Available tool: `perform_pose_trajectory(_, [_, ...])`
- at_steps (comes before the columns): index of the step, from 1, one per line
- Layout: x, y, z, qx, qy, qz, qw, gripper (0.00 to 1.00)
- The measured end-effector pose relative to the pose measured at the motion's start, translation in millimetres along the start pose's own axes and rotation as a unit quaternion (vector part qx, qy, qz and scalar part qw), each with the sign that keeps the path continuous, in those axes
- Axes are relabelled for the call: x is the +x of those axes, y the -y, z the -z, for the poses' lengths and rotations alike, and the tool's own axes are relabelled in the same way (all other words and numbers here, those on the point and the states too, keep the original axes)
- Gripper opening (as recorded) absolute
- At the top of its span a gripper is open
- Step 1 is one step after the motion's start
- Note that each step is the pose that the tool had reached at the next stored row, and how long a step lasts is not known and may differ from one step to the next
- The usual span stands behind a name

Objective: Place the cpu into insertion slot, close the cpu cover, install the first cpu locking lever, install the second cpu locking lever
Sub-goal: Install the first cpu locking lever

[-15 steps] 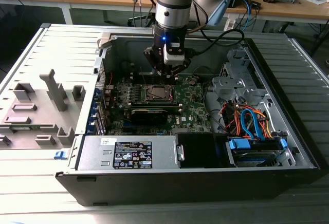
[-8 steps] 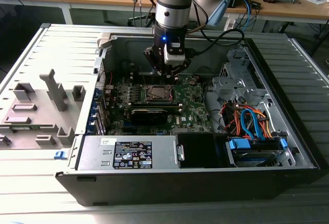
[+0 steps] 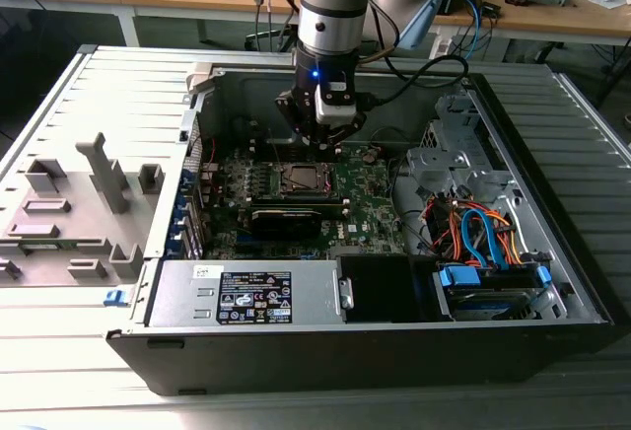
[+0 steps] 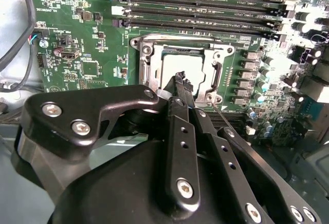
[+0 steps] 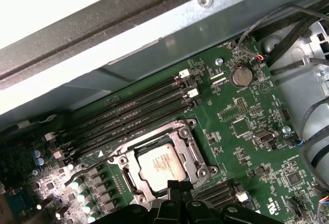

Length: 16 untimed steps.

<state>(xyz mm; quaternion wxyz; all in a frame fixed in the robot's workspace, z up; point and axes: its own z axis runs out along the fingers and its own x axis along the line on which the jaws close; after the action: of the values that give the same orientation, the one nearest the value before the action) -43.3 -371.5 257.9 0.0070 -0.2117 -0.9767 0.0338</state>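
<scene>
arm upright | pincer pointing straight down | jaws closed

The gripper is matt black, its links looking like anodised metal, studded with bright steel screw heads. The cpu cover is bare silver metal with a dull sheen; the cpu has a paler, satin-grey metal face. The motherboard is glossy green lacquered board — its memory slots black plastic, its coin cell polished metal. The case wall is smooth grey sheet metal. In the exterior view the arm wears a smooth silver sleeve, and the cables are shiny orange and blue plastic.
</scene>
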Motion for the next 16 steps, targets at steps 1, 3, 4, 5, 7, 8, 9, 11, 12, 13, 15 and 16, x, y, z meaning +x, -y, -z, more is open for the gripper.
perform_pose_trajectory(1, [0.0,0.0,0.0,0.0000,0.0000,0.001,1.00000,0.11])
perform_pose_trajectory(3, [0.0,0.0,0.0,0.0000,0.0002,0.003,1.00000,0.11])
perform_pose_trajectory(4, [0.0,0.0,0.0,0.0000,0.0002,0.003,0.99999,0.11])
perform_pose_trajectory(5, [0.0,0.0,0.0,0.0000,0.0003,0.004,0.99999,0.11])
perform_pose_trajectory(7, [0.0,0.0,0.0,0.0000,0.0004,0.006,0.99998,0.11])
perform_pose_trajectory(8, [0.0,0.0,0.0,0.0000,0.0004,0.006,0.99998,0.11])
perform_pose_trajectory(9, [0.0,0.0,0.0,0.0000,0.0005,0.007,0.99998,0.11])
perform_pose_trajectory(11, [0.0,0.0,-0.1,0.0000,0.0006,0.008,0.99997,0.11])
perform_pose_trajectory(12, [0.0,0.0,-0.1,0.0000,0.0006,0.009,0.99996,0.11])
perform_pose_trajectory(13, [0.0,0.0,-0.1,0.0000,0.0007,0.009,0.99996,0.11])
perform_pose_trajectory(15, [0.0,0.0,-0.1,0.0000,0.0007,0.010,0.99994,0.11])
perform_pose_trajectory(16, [0.0,0.0,-0.1,0.0000,0.0008,0.011,0.99994,0.11])
